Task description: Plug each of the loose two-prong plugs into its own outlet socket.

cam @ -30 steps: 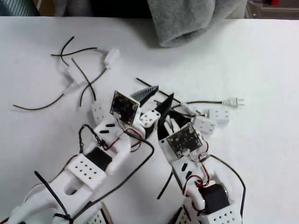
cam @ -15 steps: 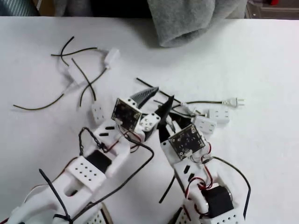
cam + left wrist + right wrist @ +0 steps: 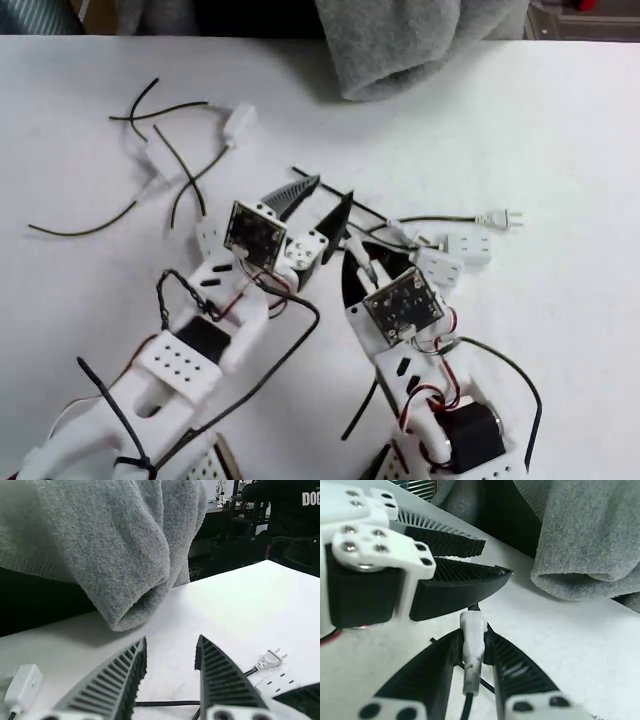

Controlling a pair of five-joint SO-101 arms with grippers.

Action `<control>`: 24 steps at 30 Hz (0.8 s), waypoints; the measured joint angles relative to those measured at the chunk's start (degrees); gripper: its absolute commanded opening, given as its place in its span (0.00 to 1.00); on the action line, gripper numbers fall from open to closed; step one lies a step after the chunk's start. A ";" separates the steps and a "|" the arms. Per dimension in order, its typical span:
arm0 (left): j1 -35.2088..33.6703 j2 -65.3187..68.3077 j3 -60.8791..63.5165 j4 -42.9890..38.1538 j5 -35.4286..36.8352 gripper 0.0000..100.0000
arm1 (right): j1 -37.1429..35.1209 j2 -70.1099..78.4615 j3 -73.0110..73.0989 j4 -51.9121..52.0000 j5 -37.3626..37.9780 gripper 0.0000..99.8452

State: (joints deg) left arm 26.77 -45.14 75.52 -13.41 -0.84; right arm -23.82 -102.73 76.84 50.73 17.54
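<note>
Spreading under everything, the white table [image 3: 560, 130] carries a grey cloth [image 3: 400, 50] at its 12 o'clock edge, the cloth's upper part cut off. Two arms stand at 6 o'clock with their bases out of frame.

The left gripper [image 3: 333, 188] is wide apart and holds nothing, just above the table's middle. At its 5 o'clock the right gripper [image 3: 473, 645] is pinched narrow on a white plug [image 3: 472, 625], whose prongs cannot be made out.

Three outlet blocks can be counted. The first outlet block [image 3: 467, 247] and second outlet block [image 3: 438, 267] lie side by side at 3 o'clock of the grippers. The third outlet block [image 3: 208, 238], at 9 o'clock, is half hidden behind the left wrist.

One loose two-prong plug [image 3: 500, 217] lies at 2 o'clock. A white connector [image 3: 240, 122] sits at 10 o'clock among black cables [image 3: 160, 110]; whether it is a plug or a socket is unclear.
</note>
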 measured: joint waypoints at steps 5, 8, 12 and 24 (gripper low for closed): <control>0.00 0.00 0.00 0.00 0.00 0.17 | 0.00 0.00 0.00 0.00 0.00 0.02; 0.00 0.00 0.09 0.00 0.00 0.17 | 0.00 0.00 0.00 0.00 0.00 0.02; 0.00 0.00 0.09 0.00 0.00 0.17 | 0.00 0.00 0.00 0.09 0.00 0.02; 2.20 0.09 2.29 0.09 -0.70 0.17 | 3.34 -0.44 -2.29 0.26 0.00 0.02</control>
State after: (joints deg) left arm 28.97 -45.05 77.80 -13.32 -1.54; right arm -20.48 -103.16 74.55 50.99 17.54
